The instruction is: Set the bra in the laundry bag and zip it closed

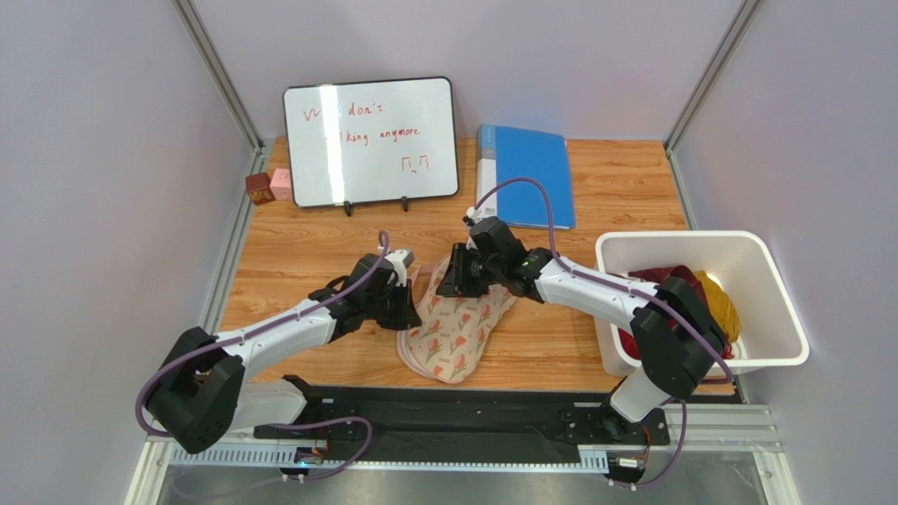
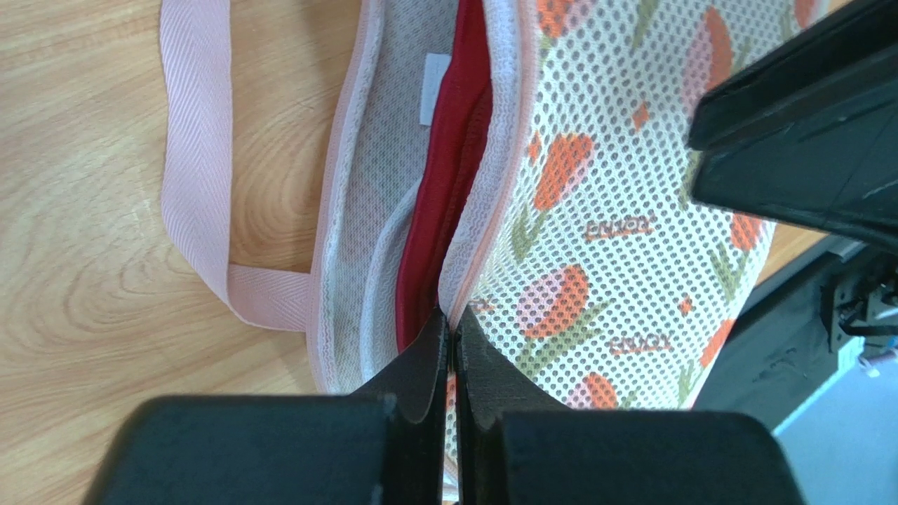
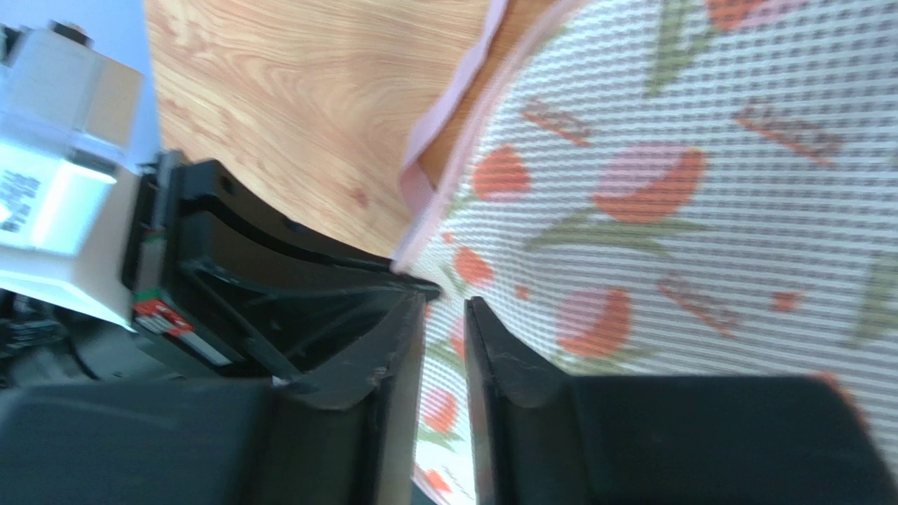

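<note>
The bag [image 1: 455,335] lay on the worktop [image 1: 316,244], the bra [image 2: 448,200] inside its open mouth. The left end effector [image 2: 454,335] was clamped on the bag's pink trim [image 2: 513,105], just beside the bra. The right end effector [image 3: 445,307], its jaws slightly apart, stood at the bag's far end.

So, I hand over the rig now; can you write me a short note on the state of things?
Left gripper: shut, pinching the laundry bag at its opening edge.
Right gripper: slightly open over the bag, holding nothing.
Bra: inside the bag, seen through the gap.
Done: bra is in.
To do: zip the bag closed; the opening is not yet shut.
</note>
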Robot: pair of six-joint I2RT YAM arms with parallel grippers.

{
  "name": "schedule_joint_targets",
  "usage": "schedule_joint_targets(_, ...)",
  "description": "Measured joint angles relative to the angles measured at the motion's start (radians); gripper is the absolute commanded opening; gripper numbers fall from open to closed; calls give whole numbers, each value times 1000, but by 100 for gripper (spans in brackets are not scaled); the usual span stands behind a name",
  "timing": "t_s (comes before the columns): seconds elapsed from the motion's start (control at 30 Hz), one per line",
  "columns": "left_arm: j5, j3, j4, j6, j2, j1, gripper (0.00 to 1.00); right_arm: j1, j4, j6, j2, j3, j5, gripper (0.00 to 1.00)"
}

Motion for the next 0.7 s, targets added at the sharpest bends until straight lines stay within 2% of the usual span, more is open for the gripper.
schedule_joint_targets(0.13,-18,0,-1,3,16,0,0,-8,-97,-110,-45,-6,18,57)
schedule_joint_targets(0.27,-13,0,0,3,50,0,0,-19,-168,-188,-206,-71,40,61)
schedule_joint_targets(0.4,-9,0,0,3,66,0,0,-91,-190,-220,-375,-151,-15,64)
schedule_joint_targets(0.53,-11,0,3,3,59,0,0,-134,-189,-248,-410,-237,-111,81)
schedule_joint_targets(0.7,-25,0,6,6,31,10,0,-139,-144,-253,-420,-391,-251,91)
